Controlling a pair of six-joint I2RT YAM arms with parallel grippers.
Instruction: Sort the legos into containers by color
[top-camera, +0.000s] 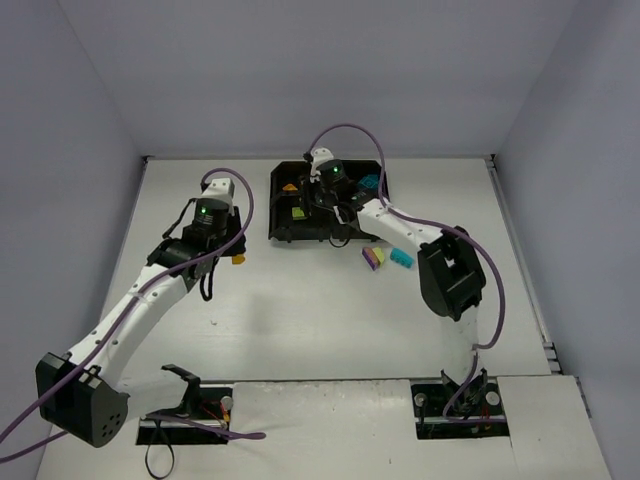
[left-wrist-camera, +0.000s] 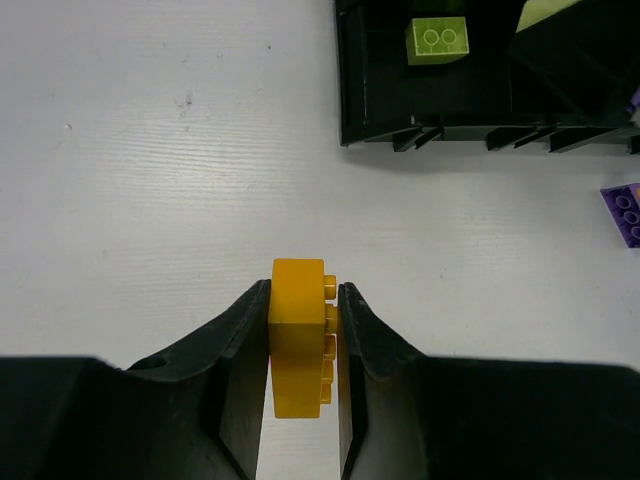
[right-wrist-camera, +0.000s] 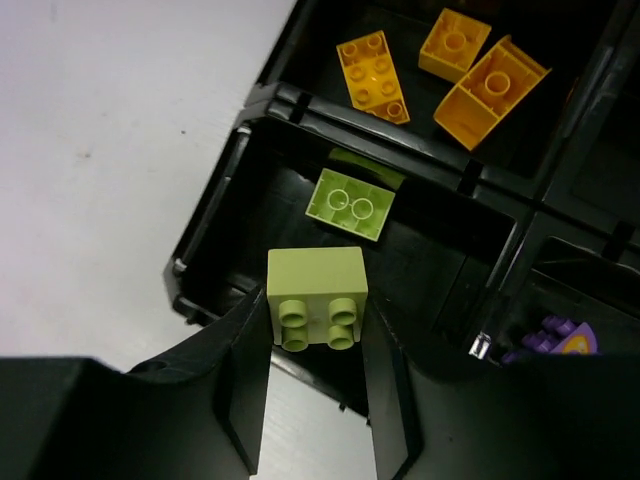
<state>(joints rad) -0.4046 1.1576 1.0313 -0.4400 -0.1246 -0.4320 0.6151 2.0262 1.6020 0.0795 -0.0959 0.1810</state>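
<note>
My left gripper (left-wrist-camera: 303, 330) is shut on an orange brick (left-wrist-camera: 298, 335) held on edge well above the white table, left of the black four-compartment tray (left-wrist-camera: 350, 80). In the top view this gripper (top-camera: 237, 252) is at the tray's (top-camera: 273, 200) front left. My right gripper (right-wrist-camera: 317, 330) is shut on a yellow-green brick (right-wrist-camera: 317, 297) over the tray's front-left compartment, where another yellow-green brick (right-wrist-camera: 350, 204) lies. Three orange bricks (right-wrist-camera: 372, 75) lie in the back-left compartment. A purple piece (right-wrist-camera: 560, 340) lies in the front-right one.
A purple brick (top-camera: 374, 257) and a teal brick (top-camera: 401, 258) lie on the table just in front of the tray's right end. A teal brick (top-camera: 368, 184) is in the back-right compartment. The purple brick also shows in the left wrist view (left-wrist-camera: 624, 212).
</note>
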